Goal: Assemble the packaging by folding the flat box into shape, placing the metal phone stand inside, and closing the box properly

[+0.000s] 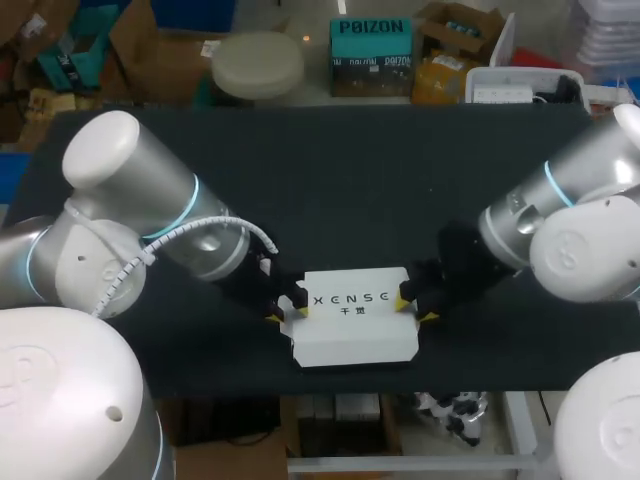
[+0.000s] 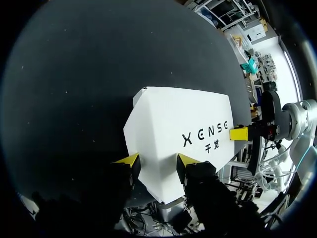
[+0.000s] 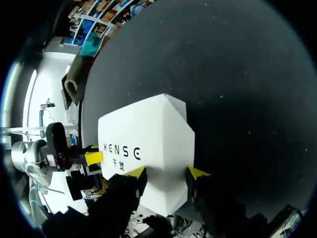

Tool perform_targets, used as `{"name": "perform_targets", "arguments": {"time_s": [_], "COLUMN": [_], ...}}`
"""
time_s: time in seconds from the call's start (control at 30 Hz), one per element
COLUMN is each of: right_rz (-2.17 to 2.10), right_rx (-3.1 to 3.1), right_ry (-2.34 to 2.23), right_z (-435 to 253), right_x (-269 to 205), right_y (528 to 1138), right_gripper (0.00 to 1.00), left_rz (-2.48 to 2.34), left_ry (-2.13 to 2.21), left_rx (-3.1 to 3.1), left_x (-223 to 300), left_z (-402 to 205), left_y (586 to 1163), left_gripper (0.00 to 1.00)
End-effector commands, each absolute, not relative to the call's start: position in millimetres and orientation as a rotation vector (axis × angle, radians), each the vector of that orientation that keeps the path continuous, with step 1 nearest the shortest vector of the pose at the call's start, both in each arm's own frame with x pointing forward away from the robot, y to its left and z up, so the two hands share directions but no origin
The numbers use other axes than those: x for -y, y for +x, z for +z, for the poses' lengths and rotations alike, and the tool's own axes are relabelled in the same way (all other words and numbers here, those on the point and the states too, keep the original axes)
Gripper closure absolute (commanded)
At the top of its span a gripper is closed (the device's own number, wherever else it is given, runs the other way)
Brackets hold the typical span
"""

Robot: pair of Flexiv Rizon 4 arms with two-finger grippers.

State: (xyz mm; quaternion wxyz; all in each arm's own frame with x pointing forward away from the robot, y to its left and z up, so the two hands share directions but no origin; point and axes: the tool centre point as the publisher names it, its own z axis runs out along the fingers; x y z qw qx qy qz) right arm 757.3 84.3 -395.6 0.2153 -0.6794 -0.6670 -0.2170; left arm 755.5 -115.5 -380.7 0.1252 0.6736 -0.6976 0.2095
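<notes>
While two arms are hanging over the table point(image 1: 330, 170), one from each side, a single white box point(image 1: 355, 335) is lying between them on the dark surface. It is sitting close to the near edge, about midway between left and right. Its printed face is pointing up and its long sides are running left to right. Both short ends are tapering to cut corners, and the top face is lying flat and level.

The left arm point(image 1: 150, 220) is slanting down from the left, and the left gripper point(image 1: 288, 314) is sitting right at the box's left end. The right arm point(image 1: 560, 220) is slanting down from the right, and the right gripper point(image 1: 414, 310) is sitting right at the box's right end. That is making two grippers in all, one at each end, facing each other across the one box.

Each wrist view is showing the closest end of the box directly ahead of its own gripper, with the other gripper standing beyond the opposite end. Whether either gripper is clamping the box or merely standing open around its end, I cannot tell, since the contact is not showing clearly in any view.
</notes>
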Motion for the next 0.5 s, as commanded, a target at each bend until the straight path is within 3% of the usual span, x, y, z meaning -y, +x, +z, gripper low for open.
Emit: {"name": "perform_targets", "arguments": {"time_s": [0.03, 0.5], "right_rz": [-0.622, -0.633], "right_rx": [1.812, 1.794], "right_ry": [-1.838, -1.815], "right_z": [-394.7, -392.3], "right_x": [-82.2, -91.0], "right_y": [761.5, 763.7], "right_gripper": [0.47, 0.5], "left_rz": [0.613, 0.598], "left_ry": [1.951, 1.912], "left_rx": [2.032, 1.997], "left_x": [117.9, 124.7], "left_z": [-386.4, -386.2], "left_y": [756.2, 750.4], "left_gripper": [0.53, 0.55]}}
